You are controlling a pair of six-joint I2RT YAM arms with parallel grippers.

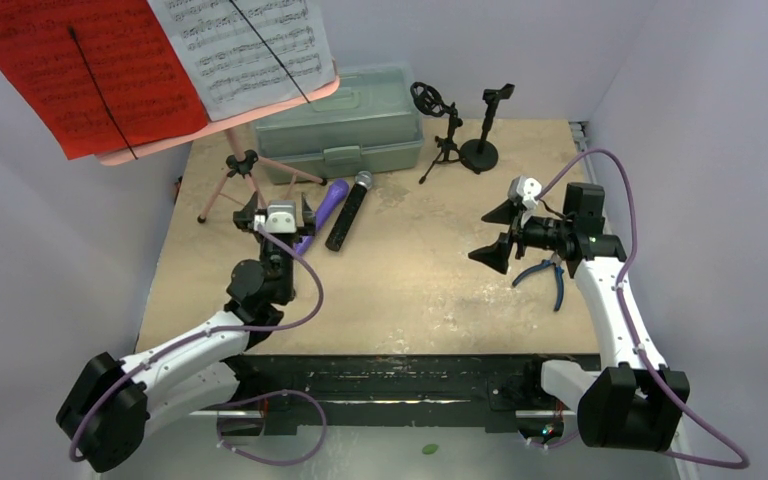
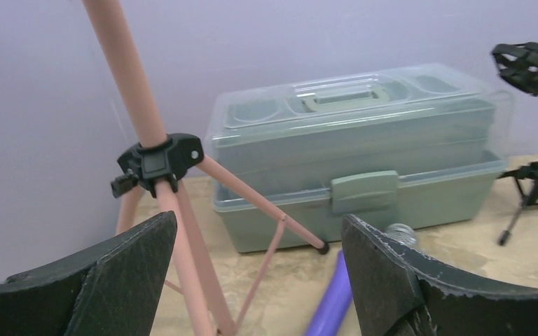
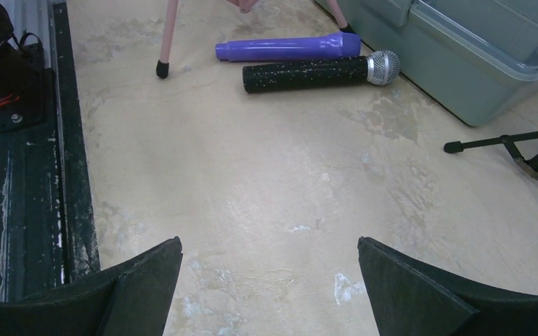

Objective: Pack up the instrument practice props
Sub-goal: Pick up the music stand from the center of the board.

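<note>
The pink tripod (image 1: 243, 175) stands at the back left. Its tray (image 1: 160, 140) carries a red sheet-music page (image 1: 90, 70) and a white one (image 1: 245, 45). The purple microphone (image 1: 325, 205) and the black silver-headed microphone (image 1: 350, 210) lie side by side before the case. Two black mic mounts (image 1: 442, 130) (image 1: 485, 130) stand at the back. My left gripper (image 1: 280, 208) is open and empty, just before the tripod's legs (image 2: 157, 157), with the purple microphone (image 2: 333, 301) at its right finger. My right gripper (image 1: 493, 233) is open and empty above bare table (image 3: 270, 241).
The grey-green plastic case (image 1: 345, 120) sits shut against the back wall, right of the tripod. Blue-handled pliers (image 1: 550, 275) lie under my right arm. White walls close in on the left, back and right. A black rail (image 3: 70, 140) runs along the near edge.
</note>
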